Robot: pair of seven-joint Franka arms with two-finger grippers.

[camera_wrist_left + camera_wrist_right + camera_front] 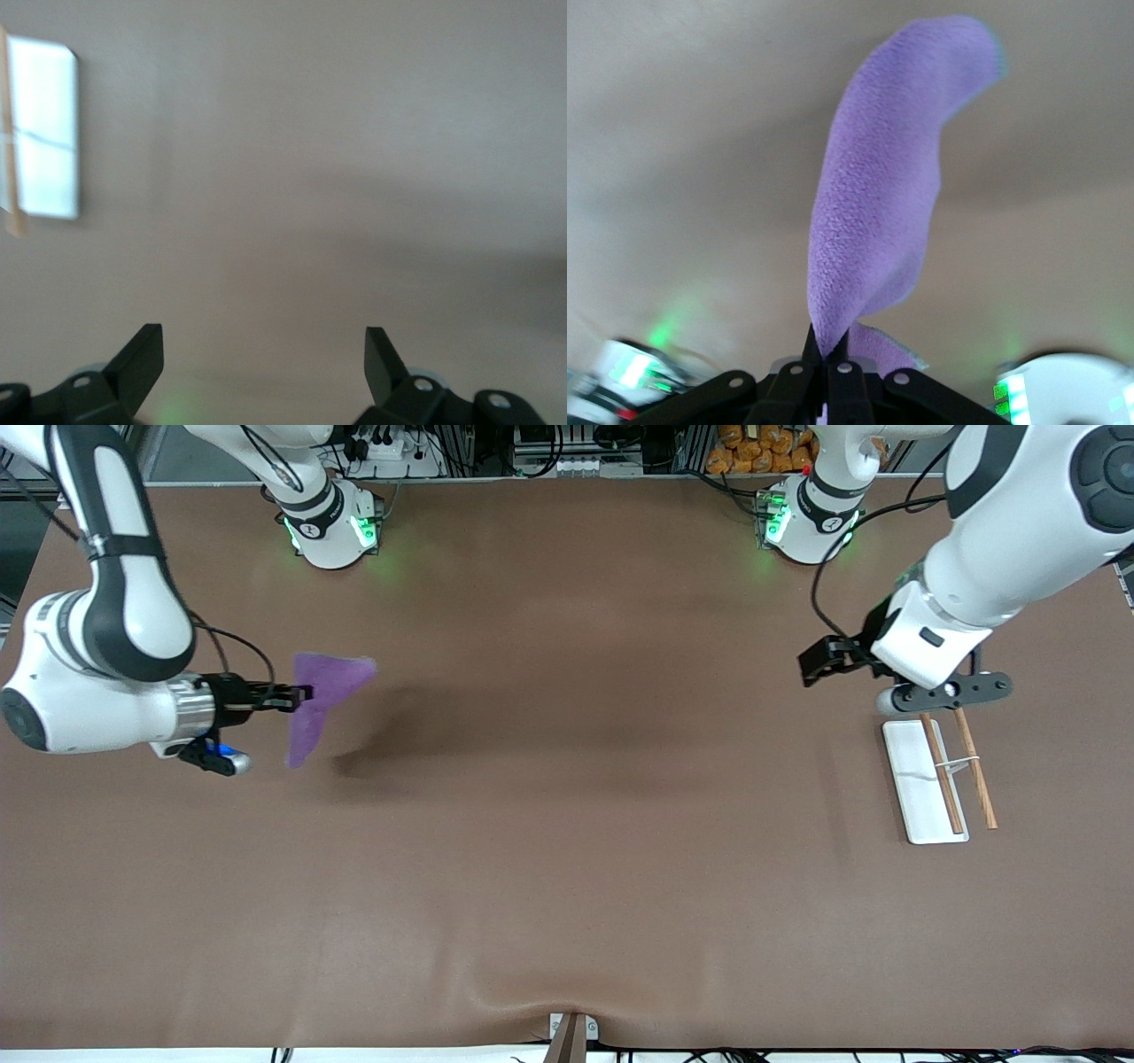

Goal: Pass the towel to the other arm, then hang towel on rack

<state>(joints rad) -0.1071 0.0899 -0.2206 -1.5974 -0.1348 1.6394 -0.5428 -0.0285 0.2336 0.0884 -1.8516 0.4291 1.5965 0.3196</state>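
My right gripper [306,693] is shut on a corner of the purple towel [326,691] and holds it up in the air over the table at the right arm's end. In the right wrist view the towel [877,221] hangs away from the shut right gripper [831,350]. The rack [921,806], with a white base and two brown rods [974,771], lies on the table at the left arm's end. My left gripper [815,662] is open and empty over the bare table beside the rack. The left wrist view shows the open left gripper [264,354] and the rack's base [44,133].
The two arm bases [332,527] [806,522] stand along the table's edge farthest from the front camera. Cables run from them. A small bracket [570,1036] sits at the table's edge nearest the camera. The brown table [567,824] stretches between the two grippers.
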